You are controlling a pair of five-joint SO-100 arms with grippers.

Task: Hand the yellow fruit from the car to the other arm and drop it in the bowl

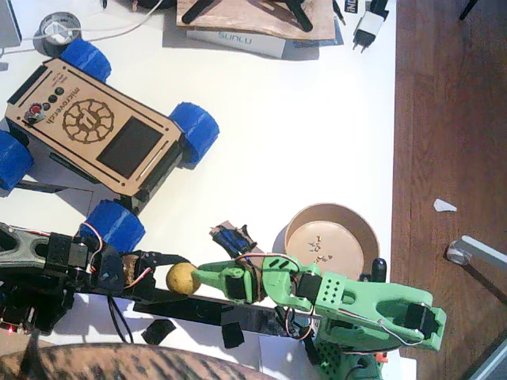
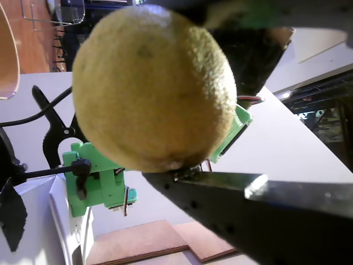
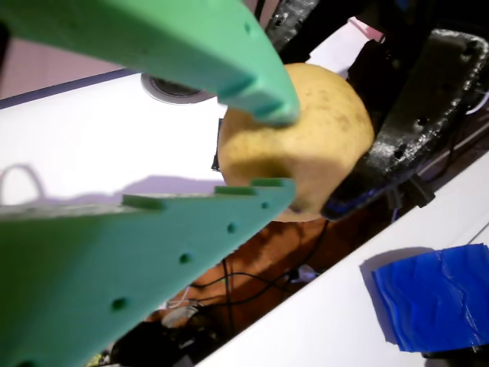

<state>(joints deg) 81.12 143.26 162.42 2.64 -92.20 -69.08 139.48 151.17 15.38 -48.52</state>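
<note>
The yellow fruit (image 1: 182, 278) is hanging above the near desk edge between two hands; it is nearly round, so no long axis is showing. The black left hand (image 1: 162, 269) is clamping on it, and the green right hand (image 1: 203, 275) of the other arm (image 1: 348, 305) is just at its right side, not closed around it. The bowl (image 1: 333, 237) is lying just right, near the desk's (image 1: 301, 119) right edge. The car (image 1: 95, 131) is sitting far left.

Bright daylight washes out the table (image 1: 317, 103); both wrist views blur at close range.
</note>
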